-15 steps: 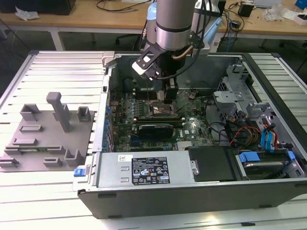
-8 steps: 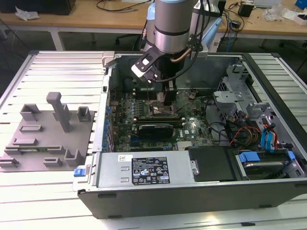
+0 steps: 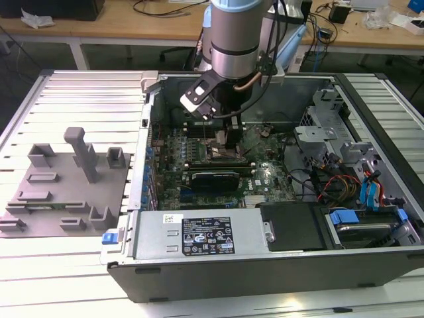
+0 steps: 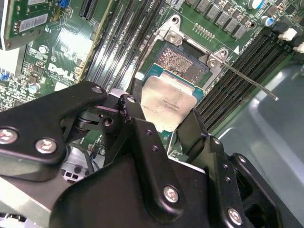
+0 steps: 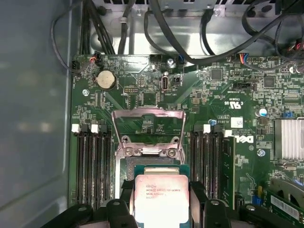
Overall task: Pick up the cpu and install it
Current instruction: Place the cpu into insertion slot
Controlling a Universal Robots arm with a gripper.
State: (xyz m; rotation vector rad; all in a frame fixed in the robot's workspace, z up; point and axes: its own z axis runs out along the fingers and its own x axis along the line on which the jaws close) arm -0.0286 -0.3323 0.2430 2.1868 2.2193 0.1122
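My gripper [image 3: 228,142] reaches down into the open computer case over the motherboard [image 3: 218,165]. It is shut on the cpu [image 4: 167,102], a flat square chip with a silver-grey top and green rim, pinched at two opposite edges by the black fingers [image 4: 134,114]. In the first wrist view the cpu [image 5: 161,195] sits between the fingers [image 5: 197,194], partly over the open socket [image 5: 142,164]. The socket's contact field [image 4: 183,64] shows beyond the chip, with the metal load plate [image 5: 148,124] swung up. Whether the chip touches the socket I cannot tell.
Memory slots [image 5: 92,166] flank the socket on both sides. A thin release lever [image 4: 247,80] sticks out beside it. Black cables [image 5: 166,28] hang at the case wall. The power supply [image 3: 205,235] lies along the near edge; a grey fixture plate [image 3: 59,192] stands at the exterior view's left.
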